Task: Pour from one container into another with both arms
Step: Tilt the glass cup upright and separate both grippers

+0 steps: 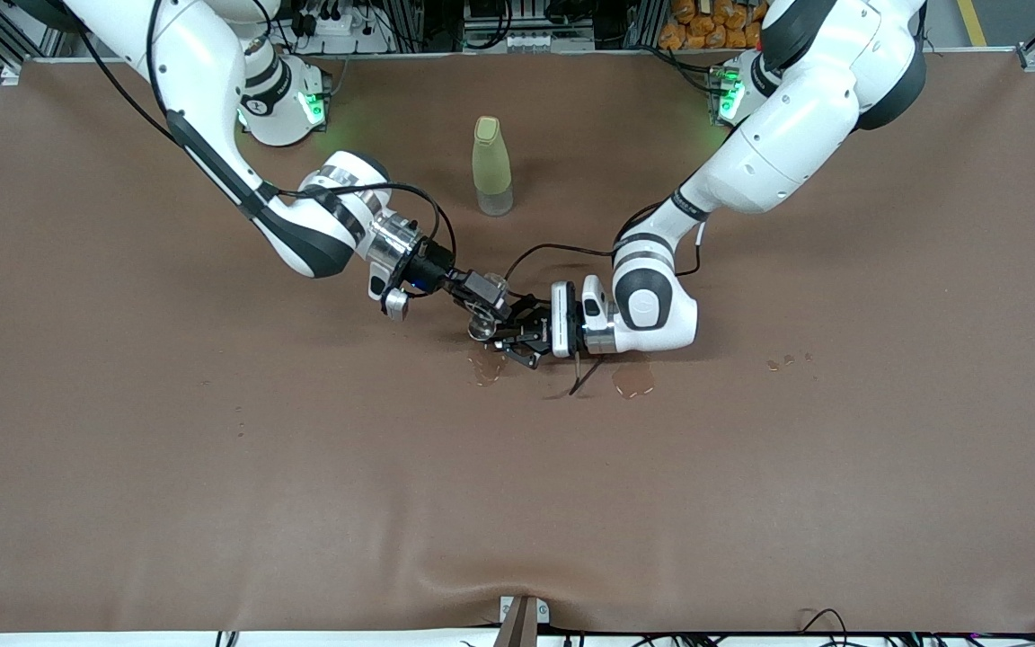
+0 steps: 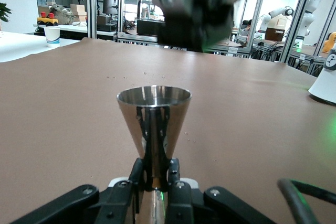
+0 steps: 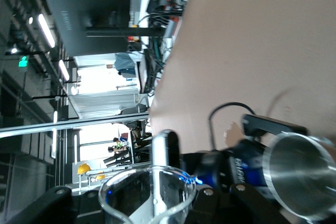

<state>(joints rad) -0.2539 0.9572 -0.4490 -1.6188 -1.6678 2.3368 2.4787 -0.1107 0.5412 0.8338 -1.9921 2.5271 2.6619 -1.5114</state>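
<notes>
Left gripper [image 1: 517, 346] is clamping the steel jigger [image 2: 154, 124]; your right gripper [image 1: 479, 305] is clamping a glass cup [image 3: 149, 195] mid-frame. Overtilting risks more spill on the counter [image 1: 302, 467].

Both arms — large, white, jointed, with dark joint bands and black cables — reached from their bases toward the middle of the table, where their wrists nearly met. The right arm [image 1: 302, 229] sloped down, and its right gripper [image 1: 484, 304] was closed on a clear glass cup [image 3: 149, 192] tipped on its side. The left arm [image 1: 751, 153] bent at the elbow and ran level just above the tabletop; its left gripper [image 1: 517, 346] was clamped on the narrow waist of a steel measuring cup [image 2: 154, 116] — a polished cone standing upright, mouth up. The glass cup's rim lay just beside the steel cup's mouth.
</notes>
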